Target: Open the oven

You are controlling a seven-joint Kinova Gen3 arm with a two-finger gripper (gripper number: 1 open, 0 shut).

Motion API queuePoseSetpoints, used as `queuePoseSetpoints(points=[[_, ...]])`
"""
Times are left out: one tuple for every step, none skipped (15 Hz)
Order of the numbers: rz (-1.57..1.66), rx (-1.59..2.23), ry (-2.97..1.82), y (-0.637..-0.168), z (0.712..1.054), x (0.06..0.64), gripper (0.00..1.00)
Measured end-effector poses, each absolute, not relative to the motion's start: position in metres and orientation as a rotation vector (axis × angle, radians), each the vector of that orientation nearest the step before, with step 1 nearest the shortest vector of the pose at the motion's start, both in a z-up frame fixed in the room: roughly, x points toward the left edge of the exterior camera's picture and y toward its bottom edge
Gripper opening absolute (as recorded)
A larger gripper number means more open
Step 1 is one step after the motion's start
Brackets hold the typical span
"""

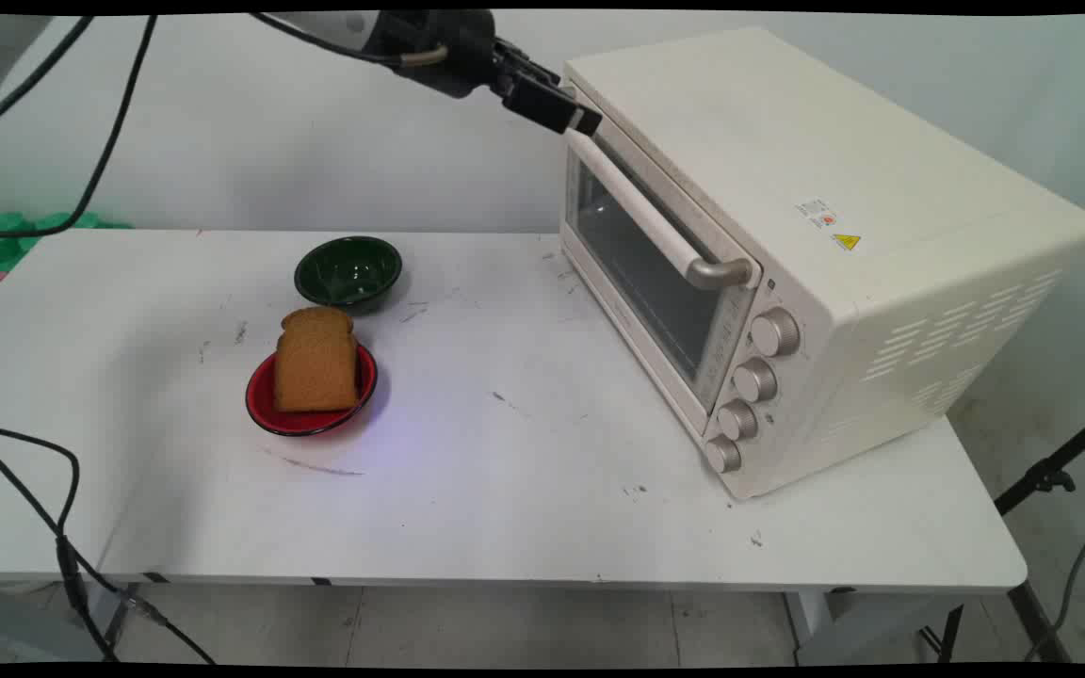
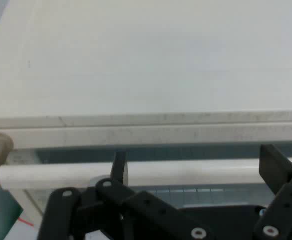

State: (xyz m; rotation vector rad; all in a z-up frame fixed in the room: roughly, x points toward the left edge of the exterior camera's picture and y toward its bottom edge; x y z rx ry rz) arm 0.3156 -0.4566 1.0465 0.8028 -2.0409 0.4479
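My black gripper (image 1: 573, 115) hovers at the far upper corner of the cream toaster oven (image 1: 844, 169), just above the far end of its door handle (image 1: 646, 212). The oven door is closed. In the hand view the gripper (image 2: 195, 167) is open, its two fingers (image 2: 119, 165) wide apart in front of the pale handle bar (image 2: 185, 172), with nothing held between them. The oven's flat top (image 2: 146, 60) fills the upper part of that view.
A slice of brown bread (image 1: 316, 363) lies on a red plate (image 1: 265, 410) left of the table's middle. A dark green bowl (image 1: 348, 271) sits just behind it. Several knobs (image 1: 754, 379) line the oven's front right side. Black cables hang at the left.
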Motion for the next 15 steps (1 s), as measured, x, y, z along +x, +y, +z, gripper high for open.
queuePoseSetpoints(points=[[0.448, 0.804, -2.04, -0.457, 1.047, 0.314, 1.0], [0.45, 0.805, -2.038, -0.459, 1.048, 0.311, 1.0], [0.451, 0.807, -2.036, -0.461, 1.049, 0.308, 1.0], [0.452, 0.81, -2.034, -0.463, 1.049, 0.305, 1.0], [0.453, 0.813, -2.032, -0.464, 1.05, 0.303, 0.0], [0.456, 0.814, -2.031, -0.466, 1.05, 0.3, 0.0], [0.458, 0.815, -2.032, -0.468, 1.05, 0.298, 0.0], [0.462, 0.818, -2.033, -0.471, 1.049, 0.295, 0.0], [0.466, 0.82, -2.036, -0.473, 1.048, 0.293, 0.0], [0.469, 0.821, -2.038, -0.474, 1.047, 0.291, 0.0], [0.472, 0.821, -2.04, -0.476, 1.047, 0.289, 0.0], [0.474, 0.822, -2.042, -0.477, 1.046, 0.289, 0.0], [0.477, 0.823, -2.044, -0.477, 1.045, 0.288, 0.0], [0.48, 0.825, -2.047, -0.478, 1.044, 0.287, 0.0], [0.483, 0.826, -2.05, -0.479, 1.043, 0.286, 0.0]])
